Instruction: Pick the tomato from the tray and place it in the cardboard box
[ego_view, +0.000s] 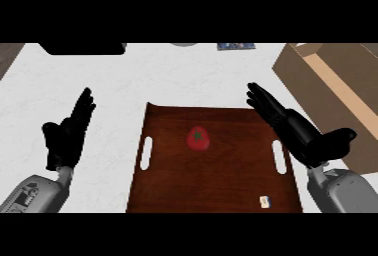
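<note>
A red tomato (198, 139) with a green stem spot lies near the middle of a dark brown wooden tray (221, 190) with slot handles on both sides. My right hand (299, 132) hovers open over the tray's right edge, fingers straight and pointing up-left, a little right of the tomato and apart from it. My left hand (69, 132) hovers open over the white counter left of the tray, fingers up. The cardboard box (336, 85) stands open at the right, beyond my right hand.
A small label (264, 201) sits on the tray's lower right corner. At the counter's far edge are a black object (81, 48), a grey round thing (184, 44) and a blue item (236, 46). White counter surrounds the tray.
</note>
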